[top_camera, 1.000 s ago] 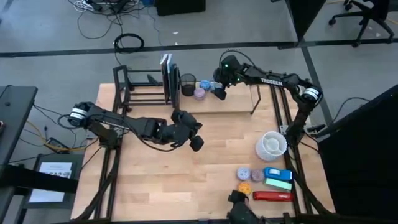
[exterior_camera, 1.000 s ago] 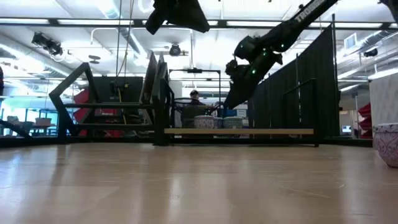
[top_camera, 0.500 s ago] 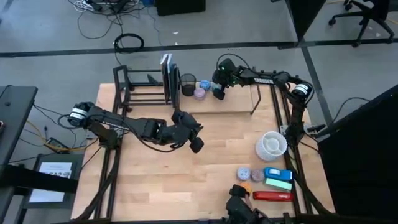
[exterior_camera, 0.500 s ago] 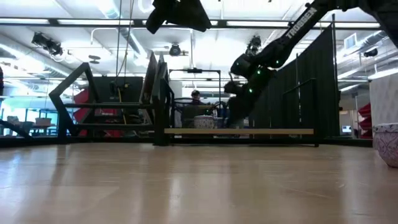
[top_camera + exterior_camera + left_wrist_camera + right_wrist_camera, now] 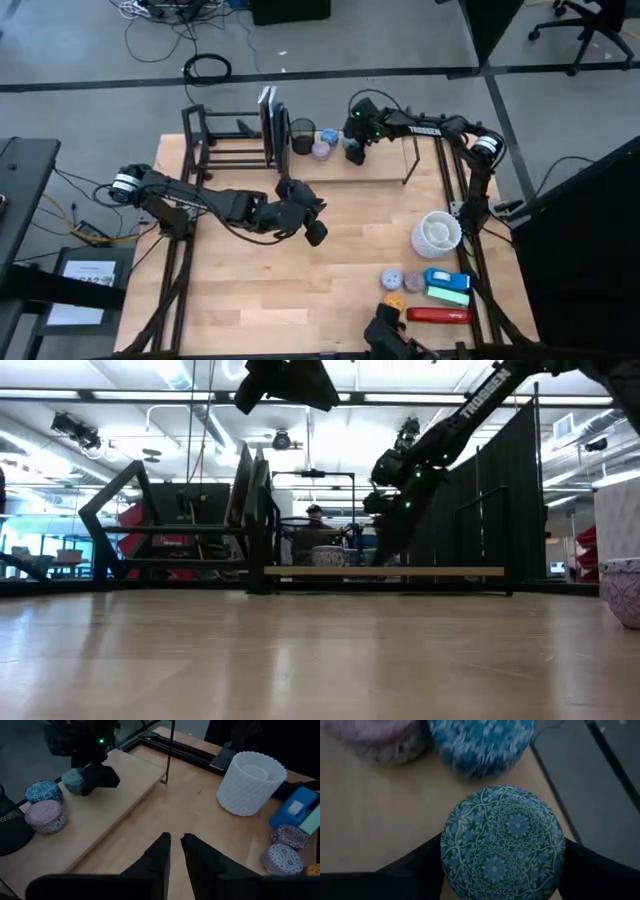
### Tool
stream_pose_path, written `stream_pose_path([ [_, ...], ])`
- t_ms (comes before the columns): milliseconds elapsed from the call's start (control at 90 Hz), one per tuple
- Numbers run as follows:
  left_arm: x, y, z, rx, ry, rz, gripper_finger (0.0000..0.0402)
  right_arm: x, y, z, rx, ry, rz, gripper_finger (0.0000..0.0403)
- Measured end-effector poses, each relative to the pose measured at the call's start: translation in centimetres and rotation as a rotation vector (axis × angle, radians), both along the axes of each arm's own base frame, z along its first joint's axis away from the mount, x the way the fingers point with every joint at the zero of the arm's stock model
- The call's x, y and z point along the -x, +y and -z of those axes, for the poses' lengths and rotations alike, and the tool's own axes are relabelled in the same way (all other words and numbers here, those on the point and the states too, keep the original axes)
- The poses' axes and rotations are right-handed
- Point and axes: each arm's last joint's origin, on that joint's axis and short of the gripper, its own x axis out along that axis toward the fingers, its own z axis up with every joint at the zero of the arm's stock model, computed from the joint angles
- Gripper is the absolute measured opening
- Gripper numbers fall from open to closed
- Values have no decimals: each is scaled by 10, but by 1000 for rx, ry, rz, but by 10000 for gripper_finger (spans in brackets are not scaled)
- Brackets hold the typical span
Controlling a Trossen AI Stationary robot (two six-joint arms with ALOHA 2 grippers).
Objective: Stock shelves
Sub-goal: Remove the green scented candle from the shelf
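The shelves are a black tube rack (image 5: 225, 140) joined to a pale board (image 5: 375, 168) at the table's far edge. On the board stand a black mesh cup (image 5: 301, 135), a blue tin (image 5: 329, 136) and a pink tin (image 5: 320, 150). My right gripper (image 5: 353, 150) is shut on a teal patterned tin (image 5: 502, 842) just right of those two tins. My left gripper (image 5: 316, 232) hovers over the table's middle, its fingers (image 5: 162, 847) shut with nothing between them. My right gripper pinches the teal tin's round side wall (image 5: 445, 855) between its two fingers, one on each opposite side. The fingers point down from above, and the lid faces up. The tin sits level at the board (image 5: 100, 815); whether its base rests on it I cannot tell.
Upright books (image 5: 268, 115) stand in the rack. At the near right are a white ribbed cup (image 5: 437, 232), several small tins (image 5: 392, 279), a blue box (image 5: 446, 279) and a red box (image 5: 437, 315). Bare wood lies across the near left.
My right gripper has come down to the teal tin, already on the board beside the blue and pink tins, and shut on it.
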Motion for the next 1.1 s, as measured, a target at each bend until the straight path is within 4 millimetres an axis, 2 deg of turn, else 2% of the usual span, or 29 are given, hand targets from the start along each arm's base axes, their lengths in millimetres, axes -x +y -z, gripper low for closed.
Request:
stream_pose_path([
  [122,0,0,0,0,0,0,37,6,9,-13,-11,17,-9,261],
  [278,0,0,0,0,0,0,37,10,33,-48,13,-11,-56,261],
  [456,0,0,0,3,-2,0,37,10,85,-86,9,-57,-202,261],
  [567,0,-2,0,3,-1,5,37,12,128,-93,-35,-76,-338,261],
  [689,1,-6,0,3,-1,18,37,19,179,-90,-79,-89,-441,261],
  [900,2,-14,0,8,-3,40,37,33,261,-55,-197,-45,-550,261],
  [989,3,-15,0,12,-5,42,37,42,286,-34,-207,7,-562,261],
  [1100,3,-15,0,17,-7,39,37,55,304,-12,-215,54,-522,261],
])
